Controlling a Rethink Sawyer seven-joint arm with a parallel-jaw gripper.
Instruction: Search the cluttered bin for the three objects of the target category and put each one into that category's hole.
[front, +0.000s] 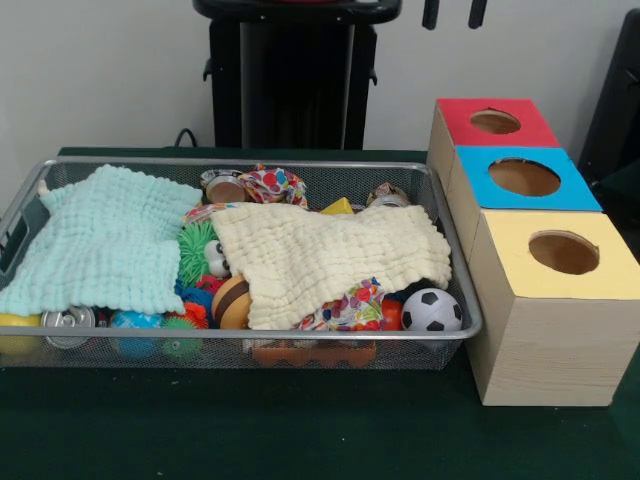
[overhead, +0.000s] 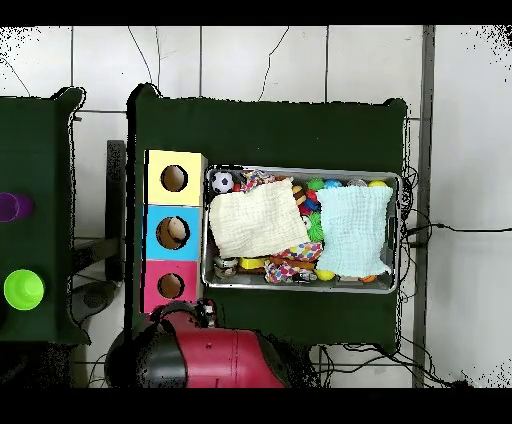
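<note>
The silver wire-mesh bin (front: 120, 163) sits on the green table, full of clutter. A mint cloth (front: 105, 240) covers its left part and a cream cloth (front: 325, 255) its middle. A soccer ball (front: 431, 311), a green spiky ball (front: 195, 250), a metal can (front: 68, 322) and a patterned cloth (front: 275, 184) show around them. Three wooden boxes with holes stand to the right: red top (front: 495, 122), blue top (front: 525, 177), yellow top (front: 563, 252). My gripper (front: 454, 12) shows only two spread tips at the top edge, empty, above and behind the red box.
In the overhead view the bin (overhead: 300, 288) lies right of the boxes (overhead: 174, 232), with the red and black arm (overhead: 205, 355) drawn back below them. A second table at the left holds a green cup (overhead: 24, 289) and a purple cup (overhead: 12, 206).
</note>
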